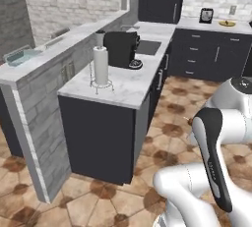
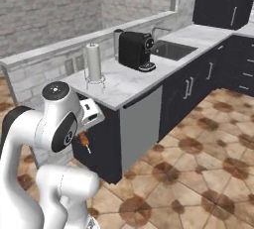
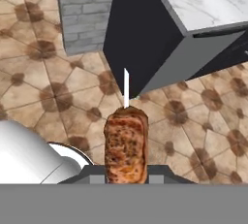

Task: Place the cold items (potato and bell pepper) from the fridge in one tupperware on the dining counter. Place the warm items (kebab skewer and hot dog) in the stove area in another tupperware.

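Observation:
My gripper (image 3: 127, 177) is shut on the kebab skewer (image 3: 126, 143), a browned block of meat with a white stick tip that points towards the floor and the counter's dark end. In the right base view the gripper (image 2: 84, 135) hangs beside the counter's corner, with the kebab skewer (image 2: 86, 142) under it. A pale teal tupperware (image 1: 21, 56) rests behind the raised grey ledge at the far left, well apart from the hand. The ledge backs the white marble sink counter (image 1: 129, 87). The potato, bell pepper and fridge are out of view.
A paper towel holder (image 1: 101, 67) and a black coffee machine (image 1: 121, 49) stand on the counter, with a sink (image 1: 148, 47) behind them. Dark cabinets (image 1: 211, 56) line the far wall. Brown tiled floor (image 2: 198, 163) lies open to the right of the counter.

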Motion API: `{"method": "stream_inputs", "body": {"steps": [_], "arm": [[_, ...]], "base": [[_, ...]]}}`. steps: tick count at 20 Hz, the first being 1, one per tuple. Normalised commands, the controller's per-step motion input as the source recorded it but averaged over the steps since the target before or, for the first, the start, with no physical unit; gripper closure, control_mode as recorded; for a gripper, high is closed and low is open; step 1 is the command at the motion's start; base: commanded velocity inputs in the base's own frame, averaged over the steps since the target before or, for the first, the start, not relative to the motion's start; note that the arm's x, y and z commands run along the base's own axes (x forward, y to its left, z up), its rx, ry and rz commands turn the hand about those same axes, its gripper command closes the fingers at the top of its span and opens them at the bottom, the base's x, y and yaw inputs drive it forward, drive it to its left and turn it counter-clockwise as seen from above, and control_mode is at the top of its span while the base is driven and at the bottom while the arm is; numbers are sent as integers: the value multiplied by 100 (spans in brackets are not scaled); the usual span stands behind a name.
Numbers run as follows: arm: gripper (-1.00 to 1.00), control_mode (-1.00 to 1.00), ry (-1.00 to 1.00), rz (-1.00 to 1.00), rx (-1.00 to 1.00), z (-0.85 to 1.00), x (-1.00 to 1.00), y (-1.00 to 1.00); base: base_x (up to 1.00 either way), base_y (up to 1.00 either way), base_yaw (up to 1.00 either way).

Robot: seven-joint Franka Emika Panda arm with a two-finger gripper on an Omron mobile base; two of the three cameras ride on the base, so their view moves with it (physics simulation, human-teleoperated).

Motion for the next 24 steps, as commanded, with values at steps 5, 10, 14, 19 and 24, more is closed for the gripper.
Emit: {"method": "stream_inputs", "body": {"steps": [5, 10, 14, 19, 24], "arm": [[100, 100, 0, 0, 0, 0, 0, 0], [100, 100, 0, 0, 0, 0, 0, 0], [100, 100, 0, 0, 0, 0, 0, 0], [100, 100, 0, 0, 0, 0, 0, 0], [100, 100, 0, 0, 0, 0, 0, 0]], "base": [[-5, 100, -14], [-1, 100, -24], [-21, 100, -23], [-41, 98, -19], [-12, 99, -23]]}}
